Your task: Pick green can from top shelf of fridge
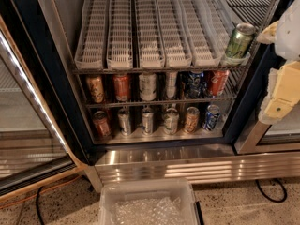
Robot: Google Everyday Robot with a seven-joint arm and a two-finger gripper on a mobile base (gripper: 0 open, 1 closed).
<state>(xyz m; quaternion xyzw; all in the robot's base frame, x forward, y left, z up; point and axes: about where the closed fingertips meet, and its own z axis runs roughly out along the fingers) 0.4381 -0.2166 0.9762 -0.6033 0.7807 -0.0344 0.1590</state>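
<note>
Green metallic drink can [240, 41] upright, right end of wire top shelf [140, 70] | cream-and-white gripper [282, 92] at dark-framed fridge's [187, 165] right, near can | grip: cannot tell

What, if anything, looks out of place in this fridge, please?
The green can stands alone at the right front corner of the top shelf, unlike the rowed cans below. The gripper hangs just right of it.
</note>
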